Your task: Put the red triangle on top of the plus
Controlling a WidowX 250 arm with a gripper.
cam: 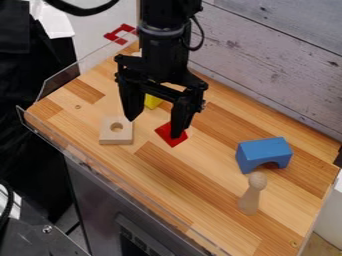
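The black gripper hangs over the left half of the wooden table, with its two fingers spread wide apart. A flat red piece lies at the tip of the right-hand finger, which covers part of it; whether they touch I cannot tell. Its visible outline looks like a tilted square, so I cannot tell that it is a triangle. Behind the gripper, between its fingers, part of a yellow block shows. The rest of that block is hidden, and I cannot tell if it is the plus.
Left of the gripper lies a pale wooden block with a round hole. A blue arch block and an upright wooden peg figure stand on the right. Clear low walls edge the table, and a plank wall rises behind.
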